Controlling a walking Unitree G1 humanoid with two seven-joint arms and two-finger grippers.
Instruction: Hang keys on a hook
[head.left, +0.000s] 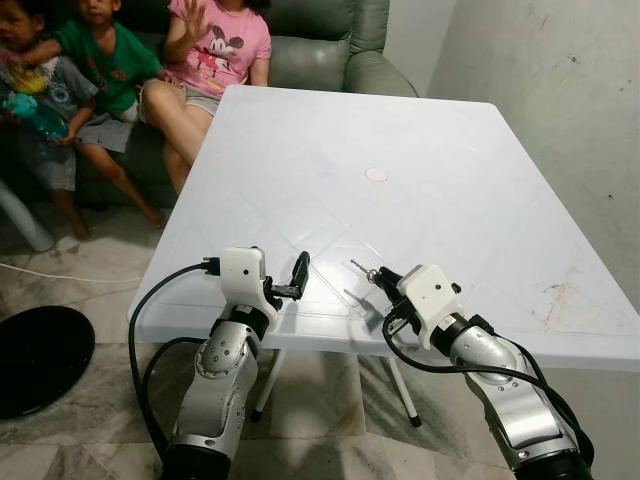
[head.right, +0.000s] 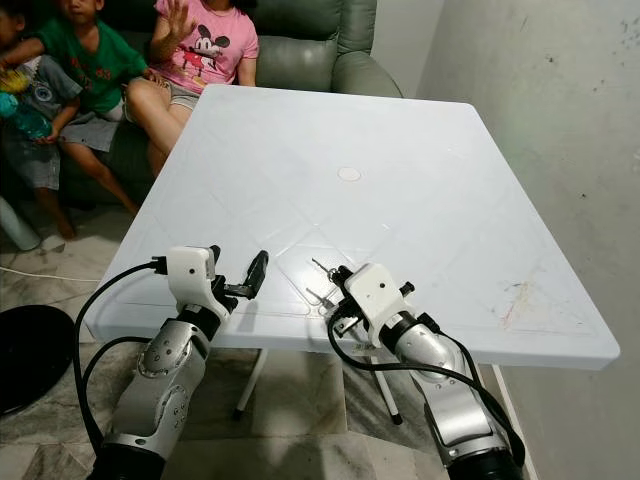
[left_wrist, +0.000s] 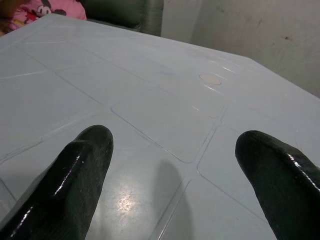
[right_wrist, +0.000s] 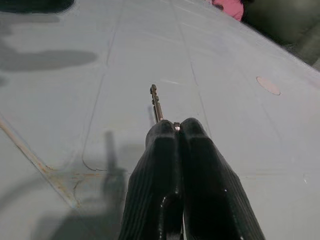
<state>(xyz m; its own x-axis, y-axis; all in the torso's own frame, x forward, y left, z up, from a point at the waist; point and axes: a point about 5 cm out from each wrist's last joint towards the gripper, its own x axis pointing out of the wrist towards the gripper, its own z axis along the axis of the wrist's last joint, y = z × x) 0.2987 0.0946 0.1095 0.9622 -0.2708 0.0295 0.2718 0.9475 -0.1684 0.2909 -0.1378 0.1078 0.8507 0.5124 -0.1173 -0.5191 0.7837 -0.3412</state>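
Observation:
A small metal key (right_wrist: 156, 103) sticks out from between the pressed-together black fingers (right_wrist: 162, 150) of my right gripper (head.left: 380, 278), which is shut on it just above the near edge of the white plastic table (head.left: 420, 190). The key (head.left: 360, 267) points away from me over the tabletop. My left gripper (head.left: 298, 275) hovers over the table's near edge to the left, open, with nothing between its two black fingers (left_wrist: 80, 170). No hook can be made out.
Several people sit on a grey-green sofa (head.left: 320, 50) beyond the table's far left corner. A plastered wall (head.left: 560, 70) runs close along the table's right side. A black round object (head.left: 40, 355) and a white cable (head.left: 60, 275) lie on the tiled floor at left.

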